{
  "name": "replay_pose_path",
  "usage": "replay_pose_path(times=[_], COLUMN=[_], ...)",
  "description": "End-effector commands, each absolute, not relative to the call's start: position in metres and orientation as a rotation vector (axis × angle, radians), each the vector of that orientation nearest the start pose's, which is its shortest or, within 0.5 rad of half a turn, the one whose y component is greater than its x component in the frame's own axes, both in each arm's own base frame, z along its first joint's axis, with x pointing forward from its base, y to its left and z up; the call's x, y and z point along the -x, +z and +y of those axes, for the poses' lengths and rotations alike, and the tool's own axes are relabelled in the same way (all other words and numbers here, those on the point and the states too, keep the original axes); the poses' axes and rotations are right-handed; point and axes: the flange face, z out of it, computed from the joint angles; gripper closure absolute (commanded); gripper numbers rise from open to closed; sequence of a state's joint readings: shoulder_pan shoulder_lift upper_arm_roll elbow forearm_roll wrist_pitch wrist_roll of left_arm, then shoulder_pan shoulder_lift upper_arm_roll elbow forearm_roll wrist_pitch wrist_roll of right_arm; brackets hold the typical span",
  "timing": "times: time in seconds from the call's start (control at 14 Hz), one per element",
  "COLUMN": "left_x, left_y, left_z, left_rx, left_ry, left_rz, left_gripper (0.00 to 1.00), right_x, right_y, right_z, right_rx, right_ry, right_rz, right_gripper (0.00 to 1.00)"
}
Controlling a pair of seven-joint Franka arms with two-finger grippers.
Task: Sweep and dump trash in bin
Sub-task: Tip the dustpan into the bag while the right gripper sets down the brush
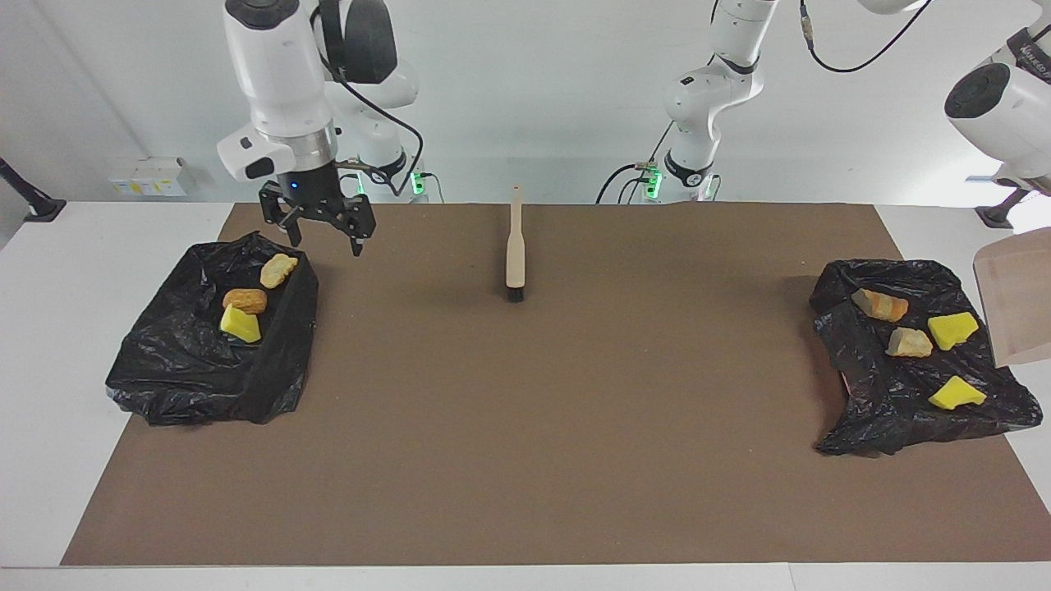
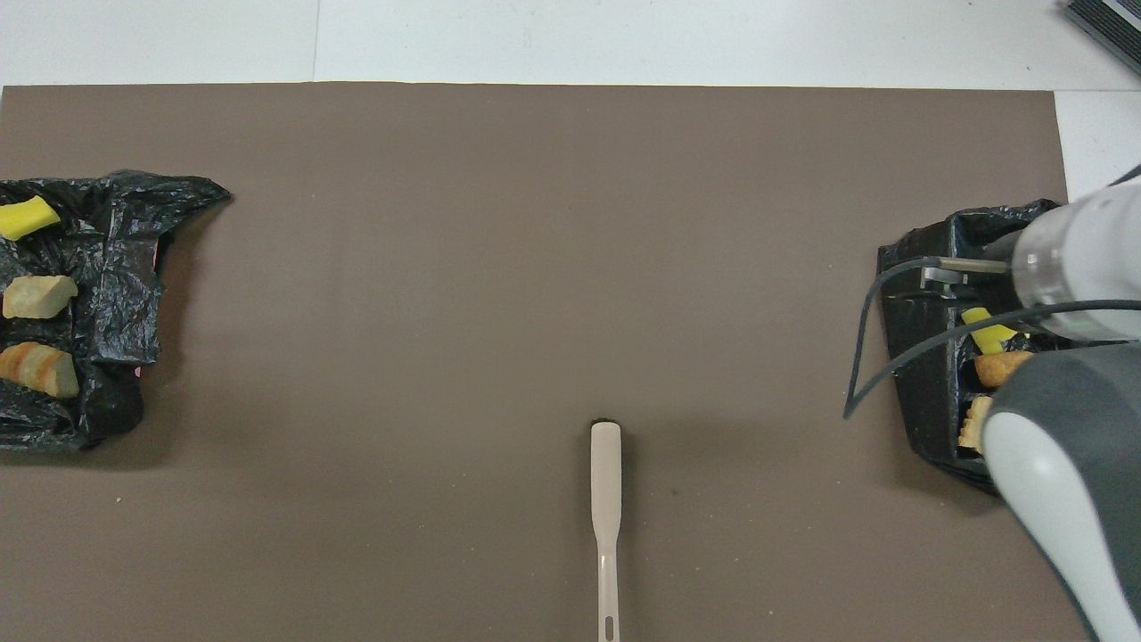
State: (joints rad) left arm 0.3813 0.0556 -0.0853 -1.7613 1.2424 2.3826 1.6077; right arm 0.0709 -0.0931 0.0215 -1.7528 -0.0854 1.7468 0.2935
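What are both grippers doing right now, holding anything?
Right gripper: open, empty, over the black bin bag at its end.
Left gripper: out of view, shut; the dustpan hangs tilted beside the other bag.

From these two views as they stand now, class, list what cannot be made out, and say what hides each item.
- Left gripper: outside both views; only the dustpan shows, cut by the facing view's edge.
- Bin at the right arm's end: in the overhead view the right arm covers most of it and part of its trash.
- Right gripper: partly hidden under its own arm overhead.
- Brush bristles: too small.
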Motion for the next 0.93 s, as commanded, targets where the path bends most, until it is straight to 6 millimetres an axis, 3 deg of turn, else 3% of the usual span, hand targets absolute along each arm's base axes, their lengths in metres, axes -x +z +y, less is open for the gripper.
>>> replay_pose_path(times=[0.0,0.07,0.29,0.43,0.57,0.86], left_x=[-0.592,-0.593,-0.586,-0.581,-0.569,-0.545], left_y=[0.587,0.584,0.572,0.566,0.558,0.527], left_z=[0.156,0.135,0.076,0.05,0.029,-0.037], left_rx=[1.22,1.281,1.441,1.569,1.817,2.098], left_ry=[0.668,0.675,0.666,0.625,0.562,0.481], left_rz=[1.761,1.784,1.859,1.853,1.767,1.689], left_gripper=[1.0,1.0,1.0,1.0,1.0,1.0], right_x=[-0.52,-0.517,-0.514,-0.513,-0.512,-0.506], right_y=[0.64,0.652,0.651,0.651,0.651,0.649], right_z=[-0.008,-0.017,-0.026,-0.035,-0.036,-0.047], right_rx=[3.172,3.177,3.179,3.174,3.169,3.13], right_ry=[-0.127,-0.118,-0.092,-0.095,-0.085,-0.011], right_rz=[0.241,0.193,0.186,0.2,0.163,0.026], right_gripper=[0.0,0.0,0.0,0.0,0.0,0.0])
